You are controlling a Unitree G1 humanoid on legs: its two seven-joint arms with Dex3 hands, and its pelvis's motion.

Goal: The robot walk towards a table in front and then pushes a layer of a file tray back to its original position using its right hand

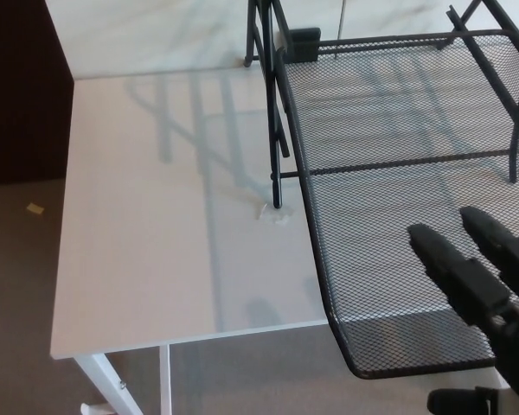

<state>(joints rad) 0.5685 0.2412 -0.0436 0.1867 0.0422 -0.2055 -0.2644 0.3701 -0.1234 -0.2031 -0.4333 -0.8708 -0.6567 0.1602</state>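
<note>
Looking down from the head camera, we see a white table [156, 259] against a pale wall, and on its right part a black wire-mesh file tray [389, 173] whose frame posts [275, 130] stand upright on the tabletop. One mesh layer [372, 285] of that tray is slid out toward us, so that its rounded front corner hangs past the table's near edge. Our right hand [484, 294] comes in from the lower right and sits above the front part of this pulled-out layer, with two thick black fingers [450, 264] stretched forward and spread apart, and the thumb [454, 402] low by the bottom edge; it grips nothing, and we cannot tell whether the fingers touch the mesh or hover just over it. A small scrap of clear tape [275, 216] lies on the table beside the foot of the nearest post. Left of the table, on the brown floor [17, 285], lies a small yellowish scrap [35, 209]. Our left hand is out of the picture.
</note>
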